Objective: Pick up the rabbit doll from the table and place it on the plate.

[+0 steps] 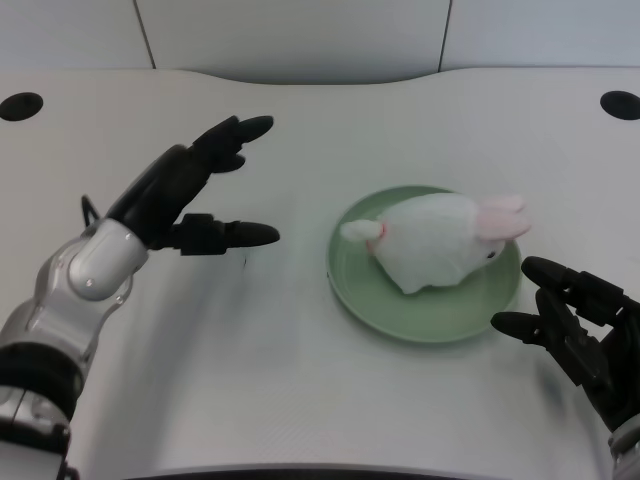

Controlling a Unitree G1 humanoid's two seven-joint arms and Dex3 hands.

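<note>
You had the black many-fingered left hand [195, 195] hovering above the white worktop [250, 370] with fingers spread and nothing in them; that reads as a hand with no further grasp to make; the soft white plush rabbit doll [437, 241] with pink ears lay well off to the hand's right, resting across the round pale-green plate [380, 300], ears reaching past the right rim; judged from this, the placement looked done.
</note>
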